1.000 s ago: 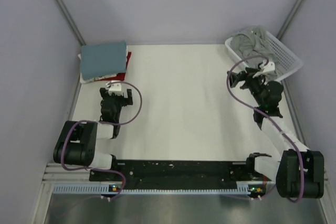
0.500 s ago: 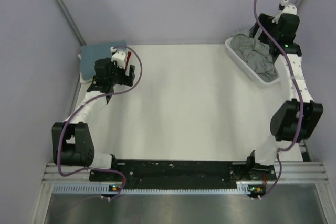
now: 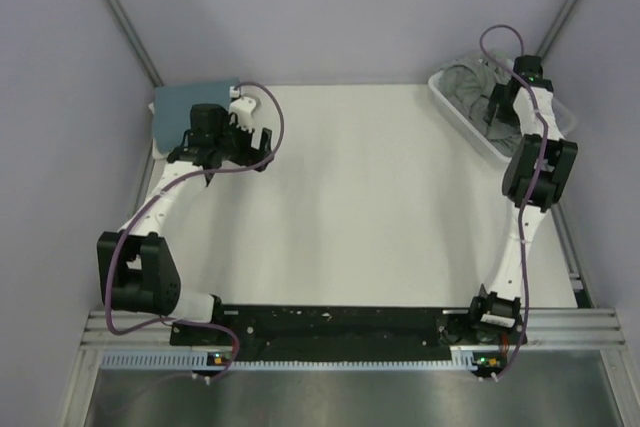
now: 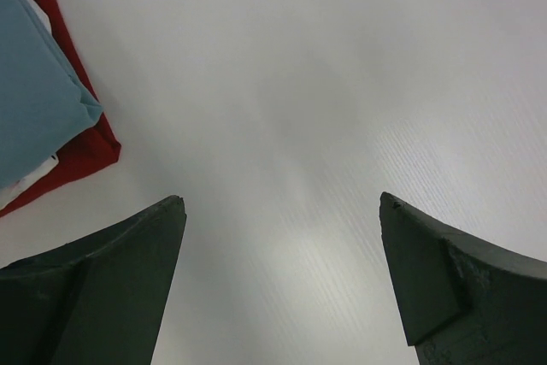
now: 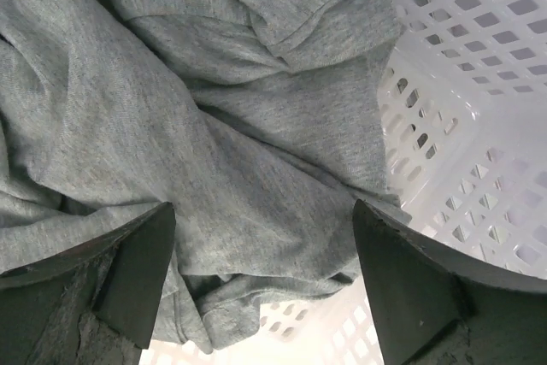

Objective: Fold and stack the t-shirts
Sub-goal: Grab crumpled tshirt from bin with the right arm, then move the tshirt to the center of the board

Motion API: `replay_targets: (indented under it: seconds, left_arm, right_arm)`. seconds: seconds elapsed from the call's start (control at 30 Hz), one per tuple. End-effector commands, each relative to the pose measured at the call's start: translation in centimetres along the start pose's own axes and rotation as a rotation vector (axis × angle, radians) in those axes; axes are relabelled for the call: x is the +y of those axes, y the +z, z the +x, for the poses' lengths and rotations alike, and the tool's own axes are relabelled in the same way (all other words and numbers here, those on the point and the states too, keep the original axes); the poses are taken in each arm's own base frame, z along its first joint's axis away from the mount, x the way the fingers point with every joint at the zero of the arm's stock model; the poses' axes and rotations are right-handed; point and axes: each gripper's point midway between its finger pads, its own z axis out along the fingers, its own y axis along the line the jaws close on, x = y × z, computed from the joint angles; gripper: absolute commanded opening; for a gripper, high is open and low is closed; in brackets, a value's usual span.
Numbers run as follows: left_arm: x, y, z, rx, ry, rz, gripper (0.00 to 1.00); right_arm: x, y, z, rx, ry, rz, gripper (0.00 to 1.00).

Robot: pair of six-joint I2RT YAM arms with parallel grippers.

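- The left gripper (image 4: 280, 201) has shifted slightly and risen. It now hovers over bare table (image 4: 325, 74), just right of the stack of folded t-shirts (image 4: 38, 104) in the far-left corner.
- Its jaws are spread wide with nothing between them. We judge that it is waiting beside the stack, not working on it.
- The stack has teal-blue on top, a whitish sliver under that, and red (image 4: 90, 150) at the bottom. It looks untouched.
- The right gripper (image 5: 263, 206) was raised high over the basket (image 5: 461, 83) half a second ago. It has now dipped into it, jaws wide open over the crumpled grey t-shirt (image 5: 214, 126).
- We read this as the start of a pick: the grey t-shirt has not yet been gripped, lifted or laid out for folding.
- From above, the left arm covers much of the stack.
- From above, the right arm hides part of the basket.
- We cannot tell whether the right fingertips touch the cloth.
- We also cannot tell where the collar or sleeves lie, or whether another shirt sits underneath.
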Motion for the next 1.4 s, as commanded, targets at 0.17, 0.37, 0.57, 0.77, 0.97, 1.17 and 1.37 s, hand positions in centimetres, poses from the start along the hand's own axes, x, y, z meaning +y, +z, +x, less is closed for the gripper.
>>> replay_targets:
  seconds: [0.17,0.37,0.57,0.77,0.97,1.17,1.37]
  left_arm:
    - [0.2,-0.6,-1.8,-0.004,0.033,-0.008,0.99]
    - [0.2,-0.8,-2.3,-0.01,0.04,-0.013,0.99]
    - [0.3,-0.9,-2.0,-0.004,0.049,-0.016,0.98]
    - [0.1,-1.2,-2.3,-0.014,0.051,-0.01,0.98]
    - [0.3,-1.8,-3.2,-0.034,0.062,-0.027,0.98]
    - [0.7,-2.2,-3.2,-0.037,0.074,-0.056,0.98]
    - [1.5,-2.1,-3.6,-0.048,0.064,-0.097,0.98]
  right_arm:
    - [-0.5,-1.9,-1.3,-0.005,-0.067,0.055,0.74]
    - [2.8,1.4,5.9,0.242,-0.154,-0.033,0.6]
    - [3.8,1.7,6.4,0.255,-0.126,-0.09,0.0]
    - [4.3,-6.8,-4.3,-0.086,-0.038,-0.153,0.0]
    - [3.4,-20.9,-15.0,-0.526,0.068,-0.237,0.0]
    - [2.9,-38.0,-19.6,-0.914,0.051,-0.387,0.0]
    - [8.3,-55.1,-16.2,-1.254,-0.208,-0.717,0.0]
